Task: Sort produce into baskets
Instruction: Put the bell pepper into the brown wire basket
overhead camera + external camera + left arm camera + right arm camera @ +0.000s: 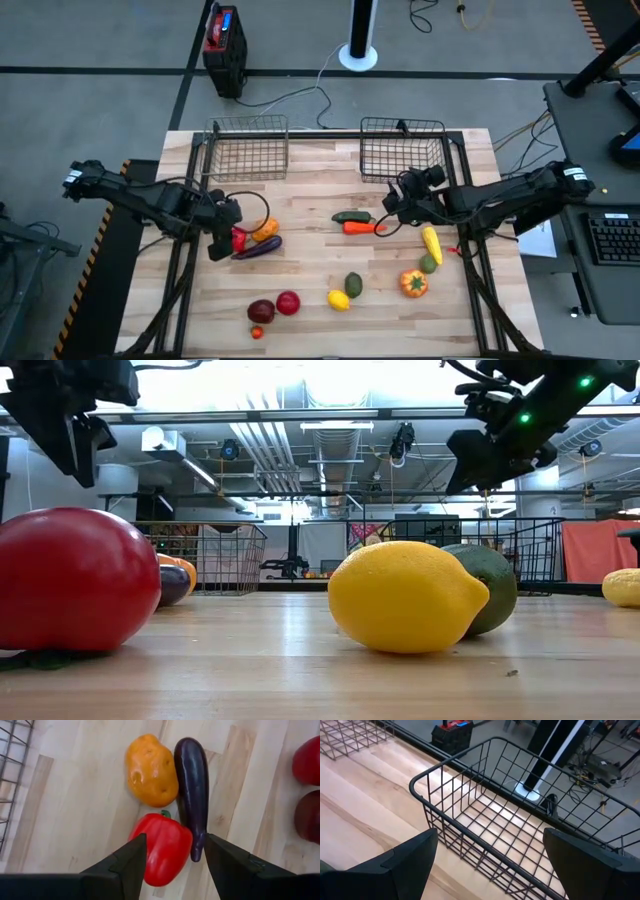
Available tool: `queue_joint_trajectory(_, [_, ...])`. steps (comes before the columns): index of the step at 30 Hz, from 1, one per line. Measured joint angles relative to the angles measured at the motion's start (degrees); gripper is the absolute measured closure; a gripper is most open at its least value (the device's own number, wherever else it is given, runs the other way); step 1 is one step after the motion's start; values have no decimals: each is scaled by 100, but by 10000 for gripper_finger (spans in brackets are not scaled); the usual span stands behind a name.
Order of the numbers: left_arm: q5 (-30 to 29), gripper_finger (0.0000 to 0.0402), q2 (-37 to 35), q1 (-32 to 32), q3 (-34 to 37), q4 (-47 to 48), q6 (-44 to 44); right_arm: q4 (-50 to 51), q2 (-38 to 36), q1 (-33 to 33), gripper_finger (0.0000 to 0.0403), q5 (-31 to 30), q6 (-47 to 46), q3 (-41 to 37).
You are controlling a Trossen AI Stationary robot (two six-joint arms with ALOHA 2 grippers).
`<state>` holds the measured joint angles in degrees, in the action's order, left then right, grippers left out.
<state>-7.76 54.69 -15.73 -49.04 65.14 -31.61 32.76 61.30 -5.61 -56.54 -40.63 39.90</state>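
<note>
The left pincer (172, 862) hangs released astride the red pepper (162, 847) at the worktop's (320, 260) nine o'clock, positioned to grasp it, while the right pincer (487, 865), spread empty, faces the one-o'clock basket (520, 815).

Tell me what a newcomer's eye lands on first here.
The left gripper hangs over a red pepper, its fingers open on either side, beside a purple eggplant and an orange piece. The right gripper is open, facing an empty wire basket.
</note>
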Motion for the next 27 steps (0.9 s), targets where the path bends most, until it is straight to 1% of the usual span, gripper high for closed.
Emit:
queue_joint_trajectory(3, [126, 196, 115, -2, 0, 1, 11, -42, 0, 0, 48, -1, 1, 0])
queue_joint_trajectory(7, [130, 161, 272, -4, 0, 5, 220, -42, 0, 0, 48, -1, 3, 0])
queue_joint_trajectory(13, [-6, 120, 392, 0, 2, 36, -51, -42, 0, 0, 48, -1, 8, -2])
queue_joint_trajectory(15, [75, 113, 409, 2, 0, 77, -158, -47, 0, 0, 48, -1, 10, -2])
queue_joint_trajectory(18, [380, 109, 397, 0, 0, 68, -92, -47, 0, 0, 48, -3, 10, -2])
queue_joint_trajectory(24, [447, 106, 326, 2, 0, 38, -71, -51, -2, 0, 48, -4, 10, -2])
queue_joint_trajectory(27, [575, 92, 263, 0, 0, 14, -66, -59, -2, 0, 48, -3, 10, -2])
